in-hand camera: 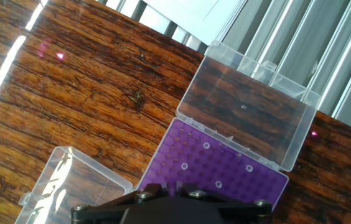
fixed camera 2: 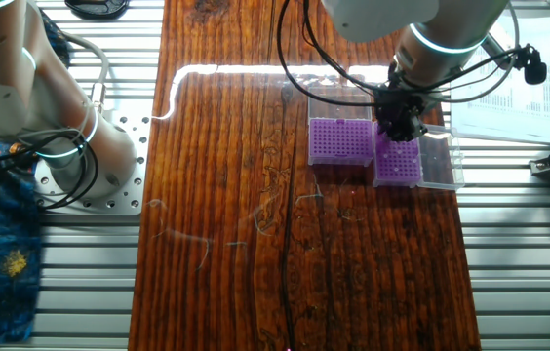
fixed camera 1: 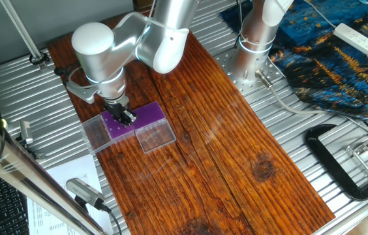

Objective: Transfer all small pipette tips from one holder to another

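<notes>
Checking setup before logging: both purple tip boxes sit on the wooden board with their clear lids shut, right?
Not quite. Both purple boxes sit on the wooden board, but their clear lids are open, folded back flat, as the hand view shows.

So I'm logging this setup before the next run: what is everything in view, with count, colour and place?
Tip boxes: two, purple perforated tops, side by side on the board; clear lids open flat.
Pipette tips: a few, whitish, scattered in the purple top under the hand; exact count unclear.
Wooden board: one, reddish brown, on the ribbed metal table.
C-clamp: one, black, on the metal table beside the board.
Power strip: one, white, on the blue patterned cloth.
Printed sheets: white, at the table edge.
Robot arms: two, silver; one stands beside the board, the other's fingers are low over one box, too hidden to tell whether open or shut.
</notes>
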### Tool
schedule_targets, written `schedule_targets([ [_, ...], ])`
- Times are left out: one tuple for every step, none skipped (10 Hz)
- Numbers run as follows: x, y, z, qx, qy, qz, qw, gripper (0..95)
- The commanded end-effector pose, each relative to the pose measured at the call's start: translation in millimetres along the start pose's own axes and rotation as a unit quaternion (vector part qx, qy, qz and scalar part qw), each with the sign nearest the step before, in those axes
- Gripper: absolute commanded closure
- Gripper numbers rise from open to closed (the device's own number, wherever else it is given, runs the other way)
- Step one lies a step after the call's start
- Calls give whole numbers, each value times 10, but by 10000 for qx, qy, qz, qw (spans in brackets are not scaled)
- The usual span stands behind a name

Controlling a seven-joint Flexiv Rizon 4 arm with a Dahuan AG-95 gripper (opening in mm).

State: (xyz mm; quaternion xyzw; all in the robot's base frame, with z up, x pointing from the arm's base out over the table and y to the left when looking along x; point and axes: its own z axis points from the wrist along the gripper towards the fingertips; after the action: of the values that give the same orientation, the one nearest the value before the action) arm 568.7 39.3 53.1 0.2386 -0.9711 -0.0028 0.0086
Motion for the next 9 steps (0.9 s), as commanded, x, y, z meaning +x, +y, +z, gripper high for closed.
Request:
schedule_targets([
  [-2, -6, 2, -15, -3, -10, 10000, 950],
  [-1, -5, -4, -18, -2, -7, 10000, 950],
  [0, -4, -16, -21, 9, -5, 10000, 950],
  [1, -2, -33, -19, 17, -14, 10000, 950],
  [3, 1, -58, -14, 28, -19, 10000, 950],
  [5, 5, -84, -15, 34, -21, 10000, 950],
  [7, 9, -112, -16, 38, -25, 10000, 950],
  [11, 15, -154, -20, 46, -41, 10000, 950],
  [17, 24, -206, -29, 54, -55, 10000, 950],
])
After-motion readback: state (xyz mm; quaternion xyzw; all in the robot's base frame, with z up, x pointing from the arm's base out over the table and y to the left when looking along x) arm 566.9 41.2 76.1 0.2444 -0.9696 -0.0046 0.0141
